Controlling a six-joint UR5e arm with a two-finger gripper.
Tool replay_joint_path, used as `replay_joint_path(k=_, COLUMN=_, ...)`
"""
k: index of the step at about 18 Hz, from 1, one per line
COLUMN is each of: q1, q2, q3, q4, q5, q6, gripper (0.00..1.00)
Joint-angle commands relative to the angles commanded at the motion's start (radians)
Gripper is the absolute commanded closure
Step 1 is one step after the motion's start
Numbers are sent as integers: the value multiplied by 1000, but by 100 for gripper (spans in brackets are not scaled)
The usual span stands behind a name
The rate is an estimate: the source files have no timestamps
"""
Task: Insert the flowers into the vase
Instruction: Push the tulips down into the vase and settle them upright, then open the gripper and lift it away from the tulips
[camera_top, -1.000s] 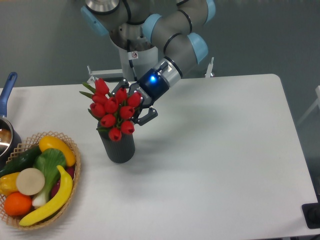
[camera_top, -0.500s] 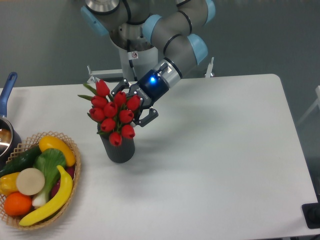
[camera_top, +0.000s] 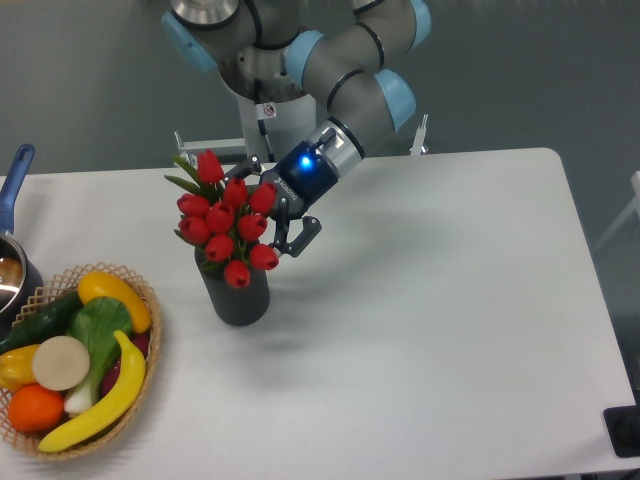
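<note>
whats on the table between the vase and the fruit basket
Nothing: in the fixed camera view the white table is bare between the vase and the wicker basket, a short open gap.

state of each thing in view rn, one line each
flowers: bunched at the vase mouth, stems hidden
vase: upright on the table
gripper: behind the blooms; jaws' state unclear
basket: full of produce
pot: at left edge, mostly cropped

One bench (camera_top: 430, 300) carries one vase (camera_top: 237, 298), one bunch of flowers (camera_top: 227, 222) with about nine red buds, one wicker basket (camera_top: 147, 362) of mixed produce, and one blue-handled pot (camera_top: 14, 190). One arm (camera_top: 350, 70) carries one claw (camera_top: 272, 215).
</note>
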Motion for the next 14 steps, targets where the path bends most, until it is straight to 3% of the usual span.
replay_joint_path(k=14, q1=17, q2=26, q3=3, q4=-3, q5=61, q6=-23, gripper=0)
